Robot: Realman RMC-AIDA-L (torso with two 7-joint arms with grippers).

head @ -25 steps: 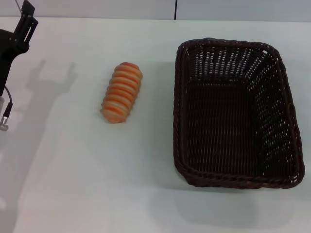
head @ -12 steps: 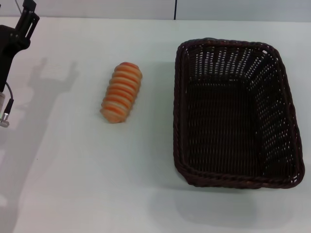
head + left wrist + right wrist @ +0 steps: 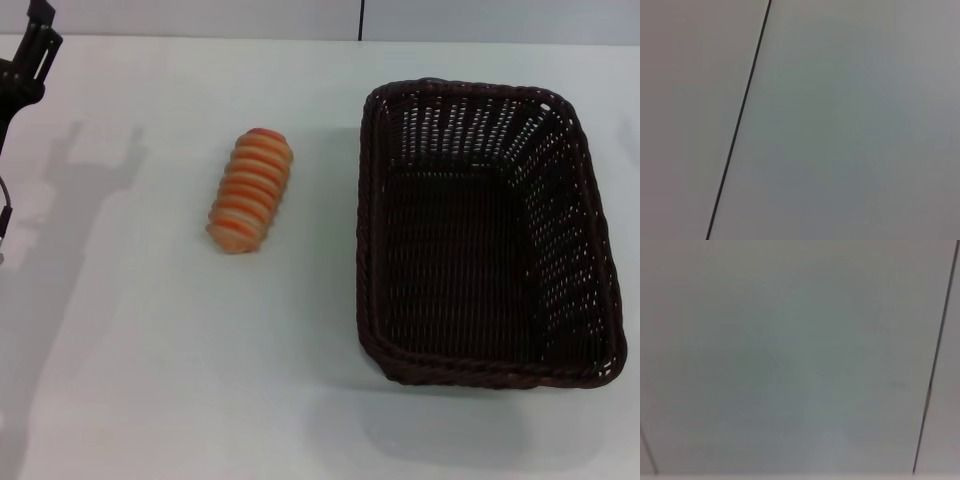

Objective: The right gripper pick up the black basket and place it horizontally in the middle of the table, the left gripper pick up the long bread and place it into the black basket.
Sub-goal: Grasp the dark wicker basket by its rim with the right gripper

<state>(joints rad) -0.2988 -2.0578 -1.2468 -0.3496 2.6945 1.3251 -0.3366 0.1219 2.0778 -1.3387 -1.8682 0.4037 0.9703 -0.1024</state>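
The black basket (image 3: 487,235) sat on the table (image 3: 180,380), right of centre, long side running front to back. The long bread (image 3: 251,190) lay just left of it, apart. The left gripper (image 3: 25,60) hung at far left edge; finger state unclear. No writing visible.

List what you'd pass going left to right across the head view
left hand at the far left edge → long bread → black basket, all over the white table.
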